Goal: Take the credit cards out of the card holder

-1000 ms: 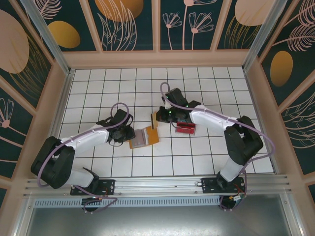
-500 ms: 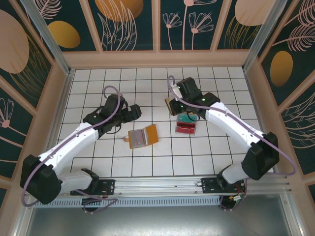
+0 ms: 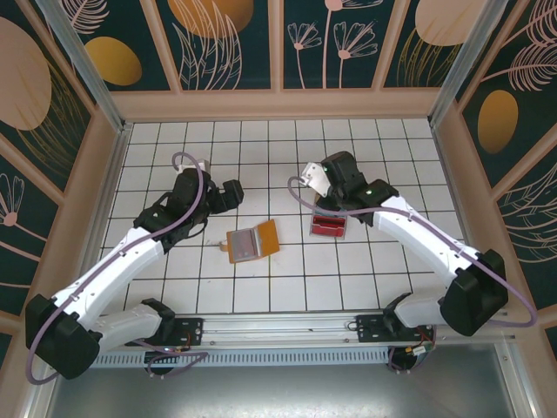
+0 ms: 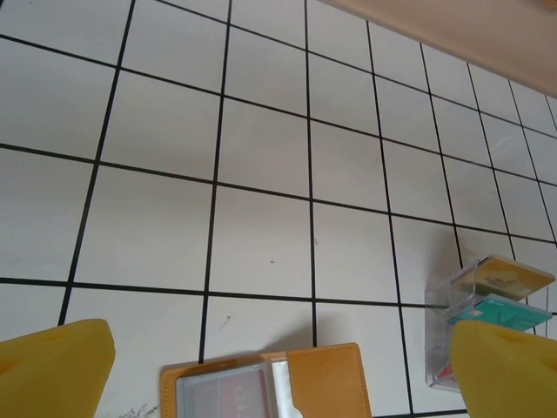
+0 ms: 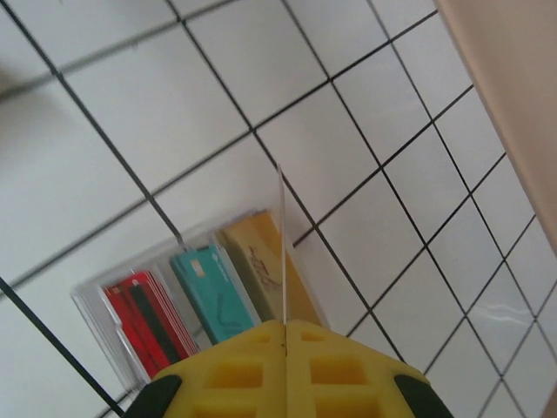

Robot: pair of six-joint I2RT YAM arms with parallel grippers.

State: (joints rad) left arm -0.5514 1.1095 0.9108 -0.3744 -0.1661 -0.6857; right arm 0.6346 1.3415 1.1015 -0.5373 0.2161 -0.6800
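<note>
Two arms reach over the white tiled table. The card holder lies flat and open like a book near the middle of the table, a little closer to the near edge. Its blue-grey inside faces up. I think it lies open that way so the cards are easy to reach. From the left wrist camera, another card seems to sit in its pocket, so the job looks only partly done.

Just to the right of the card holder, not touching it, is a clear tray. In it stand a red card, a teal card and a yellow card, side by side. The tray being so close makes each trip short.

The right gripper is pressed tight together on a thin card. It holds the thin card up on its edge, above the tray, over the yellow end. My guess is that it is held this way so it can slide down into a slot.

The left gripper is spread as wide as it goes and holds nothing. It hangs in the air on the left side of the card holder, a bit toward the far edge, touching nothing. It looks ready to come down on the card holder.
</note>
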